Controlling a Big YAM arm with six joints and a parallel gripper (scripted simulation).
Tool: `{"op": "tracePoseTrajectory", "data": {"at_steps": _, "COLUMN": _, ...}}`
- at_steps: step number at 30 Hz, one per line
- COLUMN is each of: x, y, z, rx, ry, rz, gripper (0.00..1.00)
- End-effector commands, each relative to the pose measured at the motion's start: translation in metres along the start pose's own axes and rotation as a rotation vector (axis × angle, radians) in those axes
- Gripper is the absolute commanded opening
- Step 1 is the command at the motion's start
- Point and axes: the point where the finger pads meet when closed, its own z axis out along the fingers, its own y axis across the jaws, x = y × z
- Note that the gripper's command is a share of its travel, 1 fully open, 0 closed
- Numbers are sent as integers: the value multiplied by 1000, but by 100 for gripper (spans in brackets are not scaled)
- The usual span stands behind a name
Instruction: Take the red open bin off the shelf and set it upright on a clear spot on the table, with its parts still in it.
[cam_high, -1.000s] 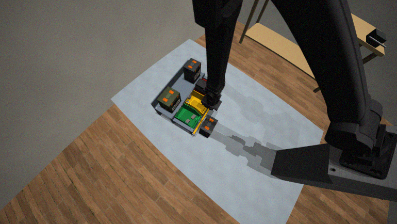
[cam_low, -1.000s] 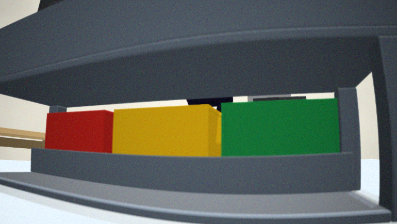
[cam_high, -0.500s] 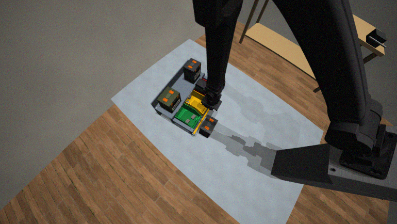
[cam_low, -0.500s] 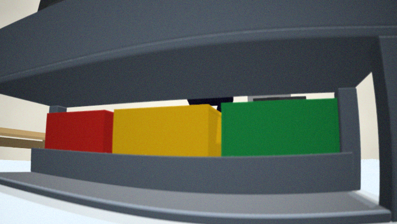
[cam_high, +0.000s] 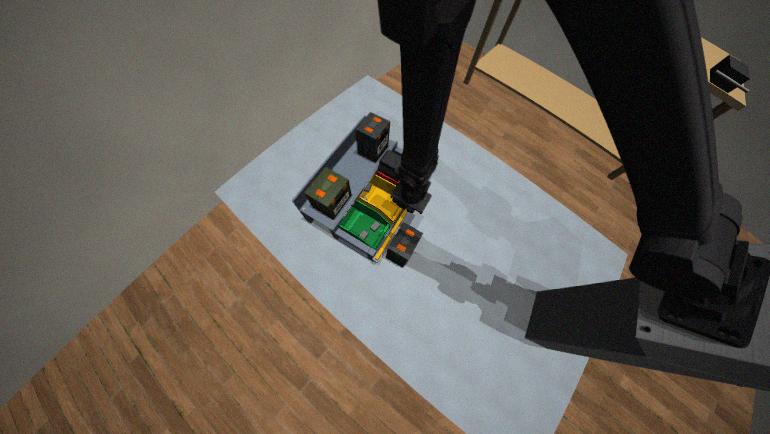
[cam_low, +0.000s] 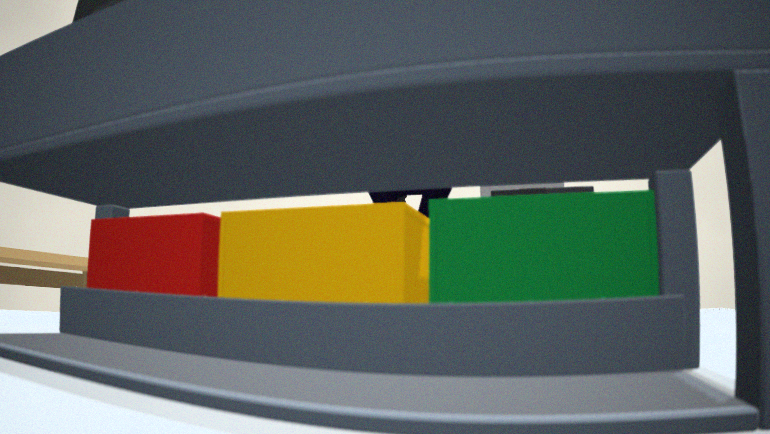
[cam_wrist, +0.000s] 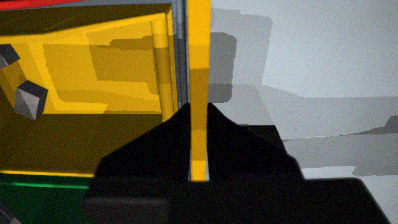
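Wood planking runs under a pale grey mat (cam_high: 345, 334), and on that mat sits a low grey shelf unit (cam_high: 345, 159) with three open bins side by side inside it. From above, the black arm (cam_high: 425, 97) comes straight down onto the shelf's near side, ending in the pincer (cam_wrist: 198, 150).

That pincer has its fingers either side of a yellow strip along the shelf's front edge: the wrist view shows the yellow strip rising between the two dark fingers, with the yellow bin's cavity off to one side and the mat to the other. Two small grey parts (cam_wrist: 31, 99) lie inside that cavity.

The red bin (cam_low: 153, 253) (the one the task names) sits on the shelf just beyond the yellow bin, touching it; in the wrist view only a red sliver of it shows along the top edge. The green bin (cam_low: 544, 245) stands on the yellow bin's other side, also against it. Three dark battery-like boxes with orange tabs (cam_high: 372, 134) stand around the pincer, two on the shelf top and one on the mat.
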Motion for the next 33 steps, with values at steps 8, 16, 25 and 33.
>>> {"op": "tracePoseTrajectory", "data": {"at_steps": 8, "x": -4, "y": 5, "z": -20, "rx": -10, "ry": -5, "rz": -4, "gripper": 0}}
{"op": "tracePoseTrajectory", "data": {"at_steps": 16, "x": -3, "y": 7, "z": -26, "rx": -18, "ry": -5, "rz": -6, "gripper": 0}}
{"op": "tracePoseTrajectory", "data": {"at_steps": 25, "x": -5, "y": 5, "z": -36, "rx": -10, "ry": -7, "rz": -5, "gripper": 0}}
{"op": "tracePoseTrajectory", "data": {"at_steps": 33, "x": -5, "y": 6, "z": -43, "rx": -14, "ry": -7, "rz": -4, "gripper": 0}}
